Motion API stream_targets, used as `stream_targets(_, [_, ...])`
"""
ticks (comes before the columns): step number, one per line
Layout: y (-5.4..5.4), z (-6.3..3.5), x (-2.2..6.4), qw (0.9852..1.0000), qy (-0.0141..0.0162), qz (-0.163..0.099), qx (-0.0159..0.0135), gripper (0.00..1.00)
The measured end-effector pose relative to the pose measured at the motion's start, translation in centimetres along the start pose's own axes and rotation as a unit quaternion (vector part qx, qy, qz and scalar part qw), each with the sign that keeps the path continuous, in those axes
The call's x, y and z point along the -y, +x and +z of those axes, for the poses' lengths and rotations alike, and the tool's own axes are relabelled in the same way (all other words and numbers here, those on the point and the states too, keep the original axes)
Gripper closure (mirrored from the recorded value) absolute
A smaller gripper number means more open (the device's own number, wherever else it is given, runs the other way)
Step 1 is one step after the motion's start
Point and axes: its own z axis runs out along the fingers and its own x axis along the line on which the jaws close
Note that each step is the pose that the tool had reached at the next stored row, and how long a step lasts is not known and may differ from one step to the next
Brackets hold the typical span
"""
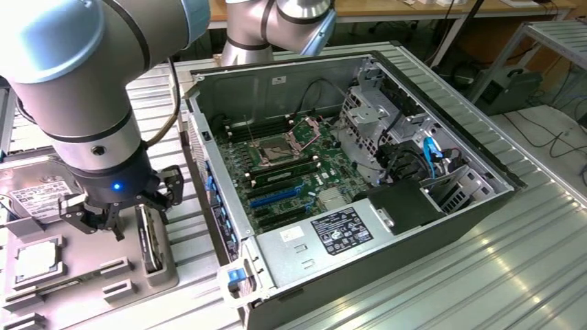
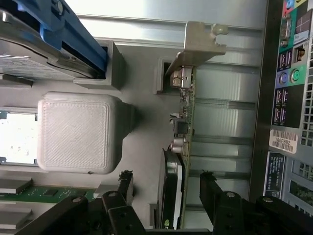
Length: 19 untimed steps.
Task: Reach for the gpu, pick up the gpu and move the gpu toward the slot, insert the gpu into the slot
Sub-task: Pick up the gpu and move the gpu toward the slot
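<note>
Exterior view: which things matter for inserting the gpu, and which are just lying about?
Job: gpu, standing on edge in its grey holder; open gripper straddling it; blue slot.
Lying about: hard drive, square silver chip, power supply.

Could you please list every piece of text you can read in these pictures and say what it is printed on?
"18GF882", characters uncertain: white barcode sticker on the back of the computer case.
Too small or blurred to read: the power supply label, the hard drive label, and the dark sticker below the barcode one.
</note>
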Motion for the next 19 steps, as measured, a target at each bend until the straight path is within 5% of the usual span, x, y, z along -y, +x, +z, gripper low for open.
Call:
stream_targets(7, [0.0, 0.01, 0.0, 1.0, 0.0, 0.0, -0.0001, 0.34])
stream_targets(11, [0.0, 0.01, 0.0, 1.0, 0.0, 0.0, 0.0, 0.42])
stream_targets(15, [-0.01, 0.01, 0.0, 1.0, 0.0, 0.0, 0.0, 0.61])
stream_targets(19, [-0.04, 0.03, 0.01, 1.0, 0.0011, 0.002, -0.0001, 0.61])
